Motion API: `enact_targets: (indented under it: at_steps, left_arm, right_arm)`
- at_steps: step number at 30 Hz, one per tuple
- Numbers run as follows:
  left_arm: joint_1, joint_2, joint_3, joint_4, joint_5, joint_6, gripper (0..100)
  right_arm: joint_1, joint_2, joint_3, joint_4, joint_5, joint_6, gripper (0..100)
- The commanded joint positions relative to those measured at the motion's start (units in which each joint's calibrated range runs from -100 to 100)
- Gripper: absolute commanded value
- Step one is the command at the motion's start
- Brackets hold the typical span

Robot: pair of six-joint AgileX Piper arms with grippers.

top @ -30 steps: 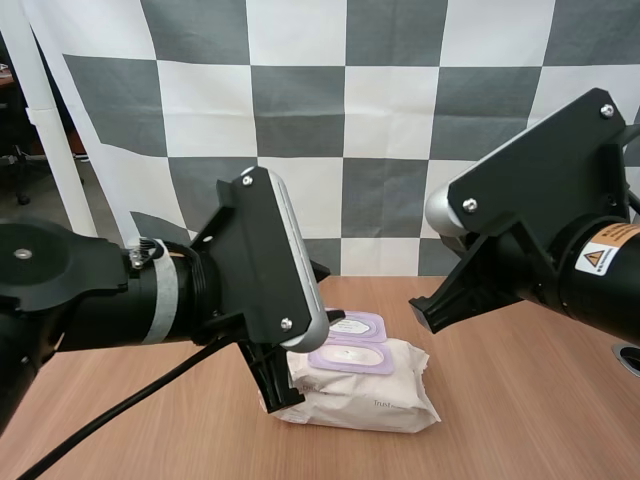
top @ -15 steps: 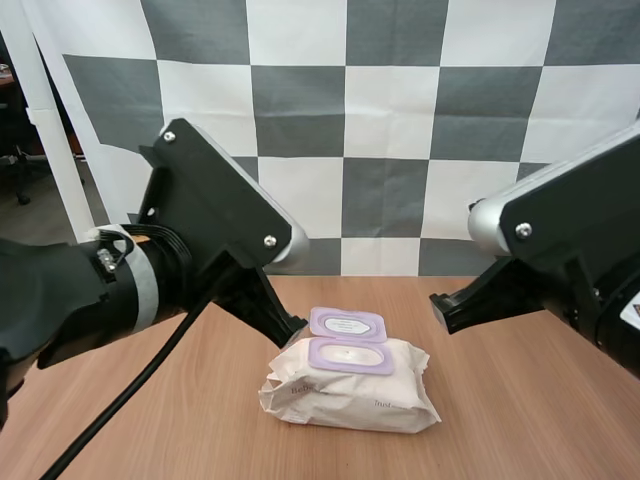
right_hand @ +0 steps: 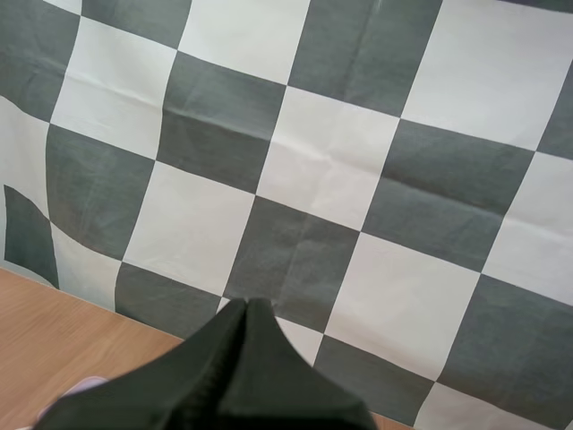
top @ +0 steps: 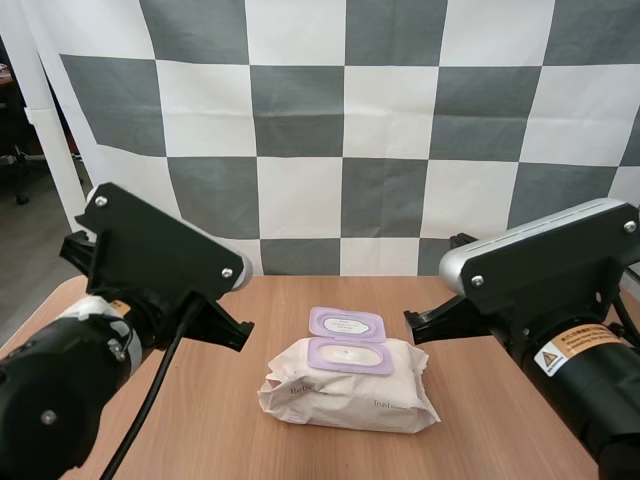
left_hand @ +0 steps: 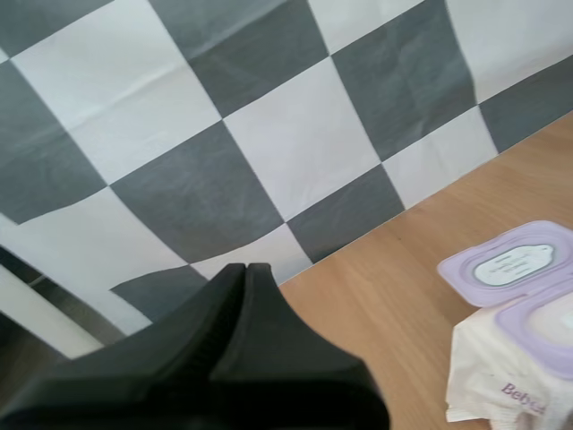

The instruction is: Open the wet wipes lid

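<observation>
Wet wipes pack point(top: 350, 385) rests near the middle of a wooden bench point(top: 220, 440), the largest thing in the high view. The left arm point(top: 150, 265) is seen at 9 o'clock of the pack and the right arm point(top: 545, 275) at 3 o'clock. Both are raised off the bench and well apart from the pack.

In each wrist view that arm's own jaws are pressed together into one dark wedge, and nothing is pinched between them. From the left wrist view the pack is seen beyond the left jaws, not touched by them.

The pack is a crumpled white soft pouch, laid flat. Its lilac lid point(top: 347, 323) is folded back toward 12 o'clock and lies level behind the lilac frame point(top: 350, 355) of the opening. The opening is therefore judged to be uncovered, and the task all but done.

What is left is best done by keeping both arms high and clear, so that the folded-back lid is not brushed shut and the soft pouch is not dragged. Should the lid be judged not fully back, the pack would best be steadied at its 9 o'clock end. The lid's free edge would then be pressed gently toward 12 o'clock, with the force kept low because the pouch is expected to crumple.
</observation>
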Motion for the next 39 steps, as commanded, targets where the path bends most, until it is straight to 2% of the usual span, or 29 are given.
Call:
enact_targets:
  at_steps: [1, 9, 13, 18, 23, 27, 32, 35, 39]
  left_arm:
    - [-0.02, -0.87, 9.49, 6.3, -21.28, -16.37, 0]
    - [-0.48, -7.92, 18.96, 6.36, -27.43, -16.37, 0]
    - [-0.98, -13.47, 22.11, 6.7, -31.67, -16.37, 0]
    - [-1.29, -16.61, 22.11, 6.59, -26.53, -20.25, 0]
    - [-1.29, -16.61, 22.11, 9.22, -16.21, -21.99, 0]
    - [-1.09, -16.61, 22.11, 15.76, -8.52, -31.29, 0]
    - [-1.04, -16.61, 22.11, 29.56, -6.5, -47.1, 0]
    - [-1.04, -16.61, 22.11, 36.9, -5.77, -56.91, 0]
    - [-1.12, -16.61, 22.11, 40.45, -5.14, -60.96, 0]
  right_arm:
    - [-0.4, 0.0, 3.51, -0.04, -2.95, 1.77, 0]
    - [-2.45, 0.0, 16.74, -0.04, -16.0, 3.66, 0]
    - [-3.1, 0.0, 18.82, -0.04, -18.97, 3.7, 0]
    - [-3.74, 0.0, 18.82, 1.14, -18.16, 4.89, 0]
    - [-3.84, 0.0, 18.82, 1.14, -11.69, 7.14, 0]
    - [-4.43, 0.0, 18.82, 1.14, -5.07, 9.66, 0]
    - [-4.83, 0.0, 18.82, 1.14, 5.84, 13.41, 0]
    - [-5.0, 0.0, 18.82, 0.8, 5.86, 13.8, 0]
    - [-5.22, 0.0, 18.82, 0.37, 6.73, 13.79, 0]
